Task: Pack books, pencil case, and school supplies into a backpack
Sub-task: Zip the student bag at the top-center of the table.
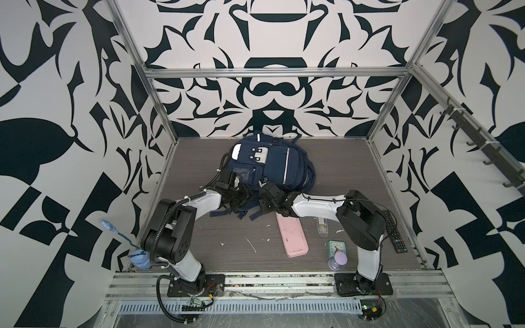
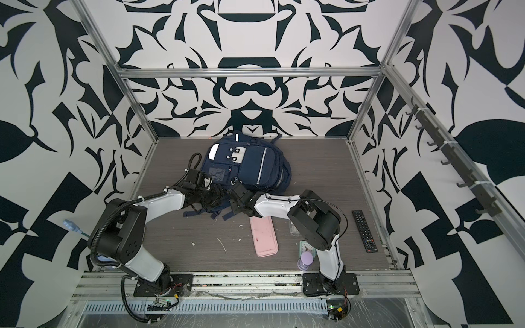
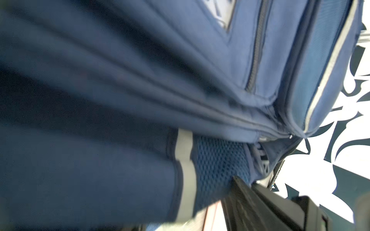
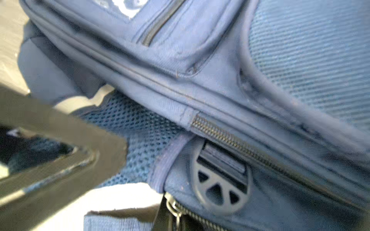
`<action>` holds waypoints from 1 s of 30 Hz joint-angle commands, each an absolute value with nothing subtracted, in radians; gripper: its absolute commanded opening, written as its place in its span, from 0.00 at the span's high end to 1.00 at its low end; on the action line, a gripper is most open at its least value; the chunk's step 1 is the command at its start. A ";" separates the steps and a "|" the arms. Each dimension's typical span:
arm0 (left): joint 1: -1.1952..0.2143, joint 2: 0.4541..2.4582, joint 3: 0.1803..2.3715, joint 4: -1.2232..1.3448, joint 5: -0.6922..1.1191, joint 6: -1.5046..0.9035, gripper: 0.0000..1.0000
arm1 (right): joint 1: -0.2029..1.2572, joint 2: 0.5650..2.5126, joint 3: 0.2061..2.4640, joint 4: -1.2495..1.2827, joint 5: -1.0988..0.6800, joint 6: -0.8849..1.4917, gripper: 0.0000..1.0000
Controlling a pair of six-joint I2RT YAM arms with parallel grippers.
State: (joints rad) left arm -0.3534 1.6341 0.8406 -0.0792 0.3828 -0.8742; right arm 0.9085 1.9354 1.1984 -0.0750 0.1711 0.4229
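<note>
Top views: backpack (image 1: 272,164) flat, zip edge nearest for opening
Left gripper (image 1: 246,196): jaws unreadable
Right gripper (image 1: 263,190): jaws closed

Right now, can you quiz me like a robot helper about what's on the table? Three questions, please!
1. True or false: the pink pencil case is inside the backpack.
2. Which stands closest to the mint-green clock? A the purple hourglass-shaped thing, B the backpack, C the pencil case.
3. Fill in: the left arm and the right arm both reach to the ____.
Key: 1 false, it lies on the table in front of the backpack. 2 A. 3 backpack.
</note>
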 commanded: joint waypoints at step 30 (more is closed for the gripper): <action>-0.044 1.656 0.931 -0.072 0.377 -0.834 0.94 | 0.757 1.626 1.119 -0.425 0.057 0.269 1.00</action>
State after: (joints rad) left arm -0.0898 1.6611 0.8936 -0.1238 0.4629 -0.8391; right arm 0.8150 1.7130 1.1534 -0.3420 0.0494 0.2810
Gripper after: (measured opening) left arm 0.070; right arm 0.089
